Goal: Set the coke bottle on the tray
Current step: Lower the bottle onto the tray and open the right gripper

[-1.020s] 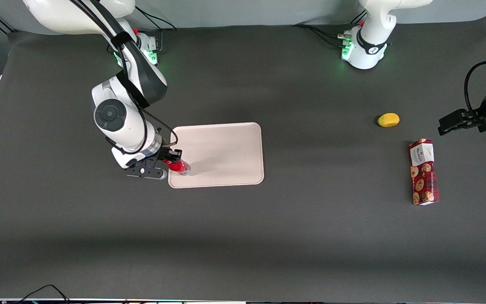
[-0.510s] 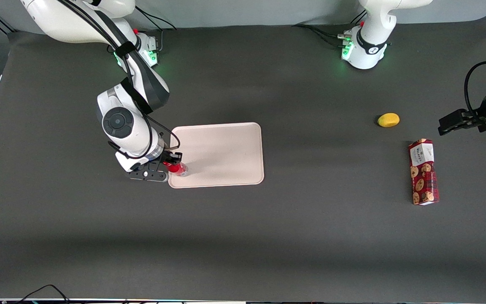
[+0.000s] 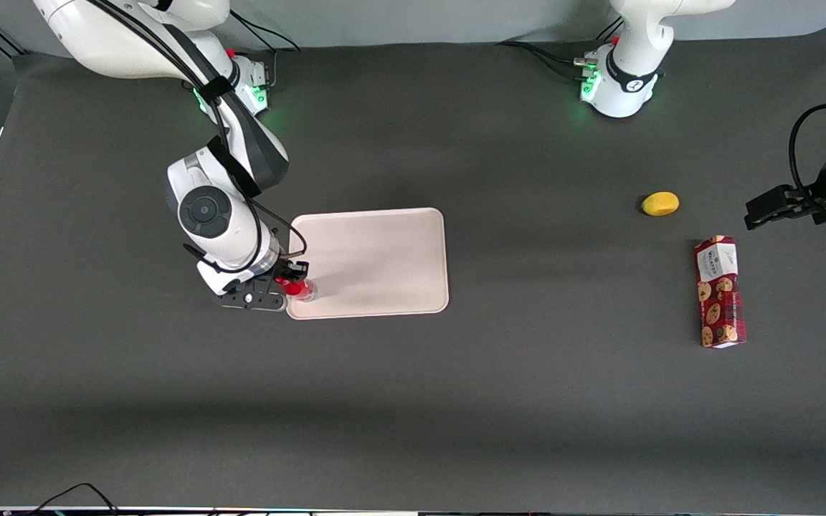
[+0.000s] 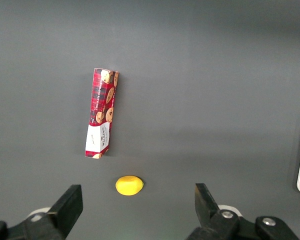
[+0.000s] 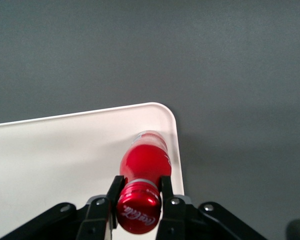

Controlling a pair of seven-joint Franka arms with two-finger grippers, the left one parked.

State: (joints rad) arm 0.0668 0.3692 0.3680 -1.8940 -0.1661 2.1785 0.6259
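The small red coke bottle (image 3: pixel 301 288) stands upright over the corner of the pale pinkish-cream tray (image 3: pixel 384 258) that is nearest the front camera at the working arm's end. My gripper (image 3: pixel 292 279) is shut on the bottle's neck just under the red cap. The right wrist view shows the cap with white script between the black fingers (image 5: pixel 115 192), the red body (image 5: pixel 144 159) below, and its silvery base close to the tray's rounded corner (image 5: pixel 162 112). I cannot tell whether the base touches the tray.
A yellow lemon-like fruit (image 3: pixel 660 203) and a dark red cookie box (image 3: pixel 719 292) lie on the dark table toward the parked arm's end. Both show in the left wrist view, the fruit (image 4: pixel 129 185) and the box (image 4: pixel 101 112).
My gripper and the bottle have shifted slightly toward the tray's corner and lower. The bottle now stands more upright.
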